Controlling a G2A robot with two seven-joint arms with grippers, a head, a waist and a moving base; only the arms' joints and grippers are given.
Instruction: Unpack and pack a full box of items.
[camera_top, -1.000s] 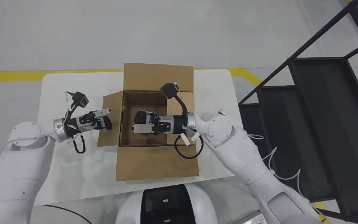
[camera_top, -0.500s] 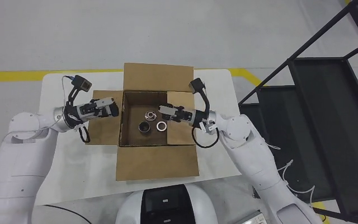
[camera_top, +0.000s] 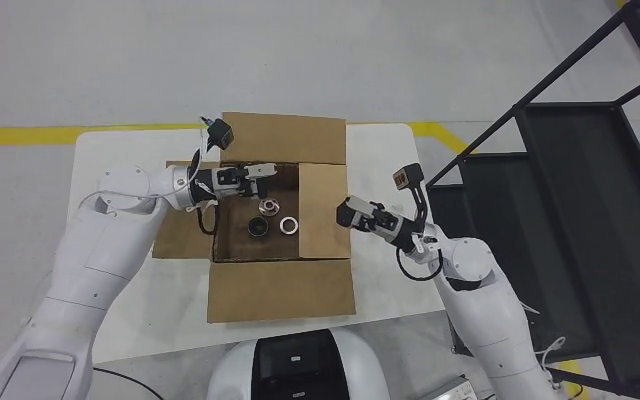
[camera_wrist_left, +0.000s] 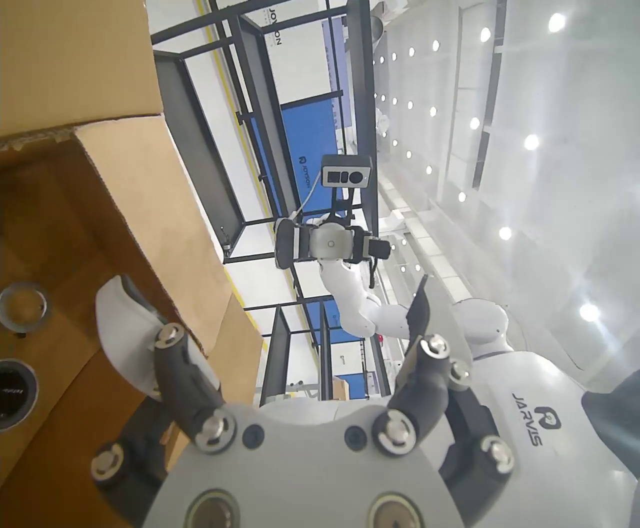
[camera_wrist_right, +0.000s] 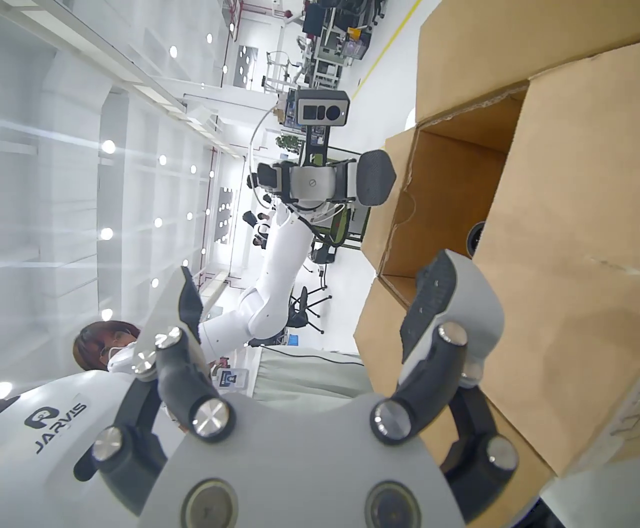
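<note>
The left hand (camera_top: 257, 172), released, is held over the box (camera_top: 280, 290); it is best lowered squarely onto 1 item (camera_top: 268, 207). The right hand (camera_top: 346, 213) is likewise released.

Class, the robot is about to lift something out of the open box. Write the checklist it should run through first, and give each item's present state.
1. Box flaps folded out, opening free: not ok, the right flap lies over part of it.
2. Left gripper jaws open and empty: ok.
3. Right gripper jaws open and empty, outside the box by the right flap: ok.
4. Ring, dark cap and small metal part in plain sight on the box floor: ok.
5. Left gripper directly over one of them: not ok, it is nearer the back wall.
6. Nothing else hidden under the left gripper: cannot tell.
</note>
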